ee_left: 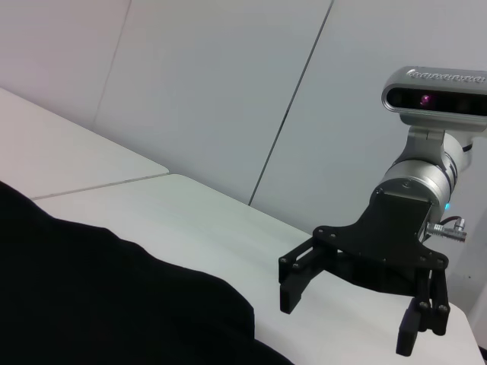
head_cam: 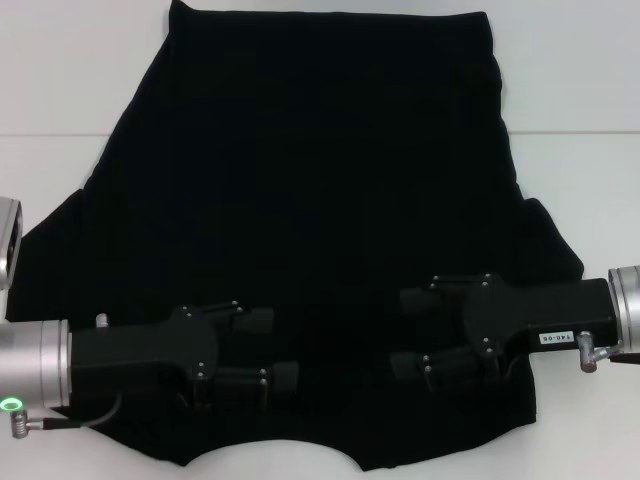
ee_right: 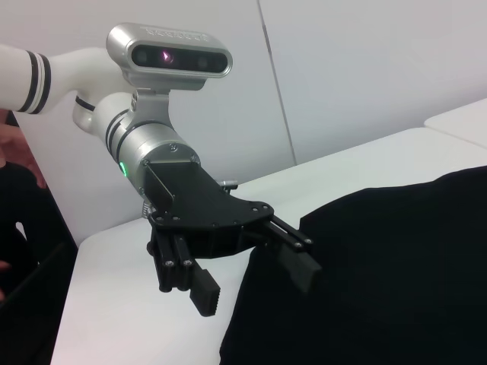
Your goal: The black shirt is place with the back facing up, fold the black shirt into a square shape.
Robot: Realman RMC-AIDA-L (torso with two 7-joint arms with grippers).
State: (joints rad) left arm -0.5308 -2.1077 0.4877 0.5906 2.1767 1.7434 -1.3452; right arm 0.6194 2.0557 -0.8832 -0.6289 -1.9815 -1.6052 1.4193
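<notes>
I have the shirt (head_cam: 310,230) spread flat on the white table (head_cam: 60,90), filling most of the head view from the top edge to the bottom. The curved neckline sits at the bottom centre, the hem runs along the top, and a sleeve pokes out at mid-left and mid-right. No fold shows yet, so I judge the task is at its very start.

My left gripper (head_cam: 268,348) sits at the lower left of the head view, over the cloth near the collar end. Its jaws stand spread with nothing between them; the right wrist view shows it (ee_right: 255,275) clearly, hanging above the shirt's edge and apart from the fabric.

My right gripper (head_cam: 412,334) sits at the lower right, pointing inward toward the left one. Its jaws are spread and empty too, as the left wrist view confirms (ee_left: 351,318). That view puts it above bare table just beyond the shirt's edge, though from the head camera it appears over the cloth.

I read this as the approach before the first grasp. The next move calls for bringing each gripper down to a shoulder or sleeve edge, pinching one layer only, and lifting both sides evenly so the cloth folds without bunching.
</notes>
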